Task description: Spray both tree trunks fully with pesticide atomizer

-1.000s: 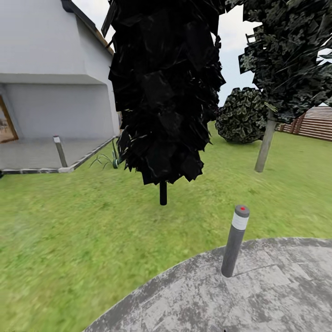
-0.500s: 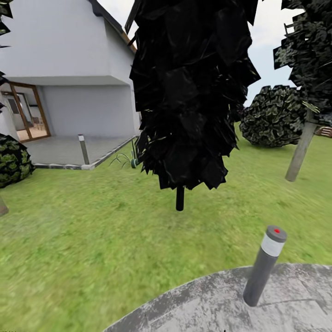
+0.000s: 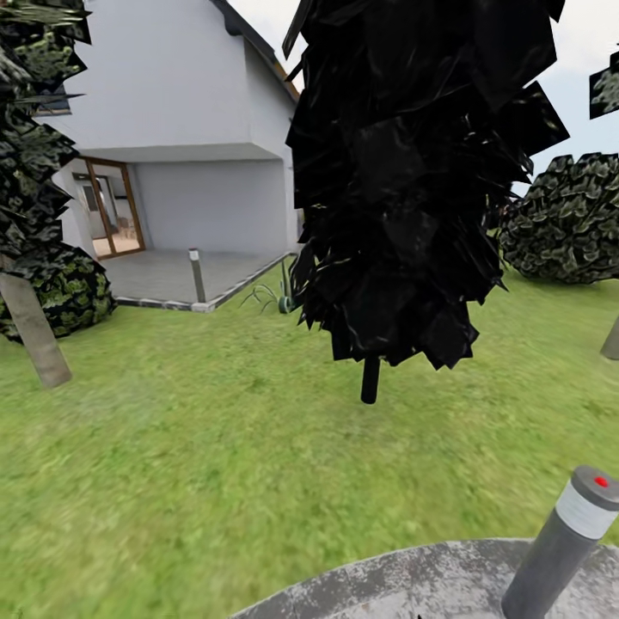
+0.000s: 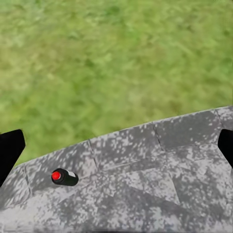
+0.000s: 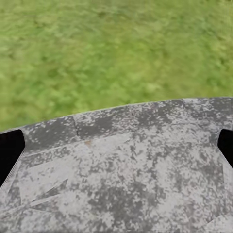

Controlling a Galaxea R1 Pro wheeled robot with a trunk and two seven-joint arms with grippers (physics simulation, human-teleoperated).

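Observation:
The pesticide atomizer [image 4: 64,177], a small dark bottle with a red top, stands upright on the grey concrete floor [image 4: 160,179] in the left wrist view, close to the curved edge where grass begins. My left gripper [image 4: 118,145] hangs open above the paving, its dark fingertips [image 4: 9,150] far apart and apart from the bottle. My right gripper [image 5: 118,145] is also open over bare paving. In the head view one pale tree trunk [image 3: 34,335] stands at the left and a sliver of another tree trunk [image 3: 612,340] at the right edge.
A dark columnar tree [image 3: 413,172] on a thin stem fills the middle of the lawn [image 3: 215,447]. A grey bollard lamp [image 3: 563,542] stands on the paving at lower right. A white house [image 3: 172,129], a patio with a second bollard [image 3: 198,275] and round bushes [image 3: 567,219] lie beyond.
The head view has swung left: the columnar tree and bollard lamp have slid right in the picture, and the left pale trunk and more of the house have come into view.

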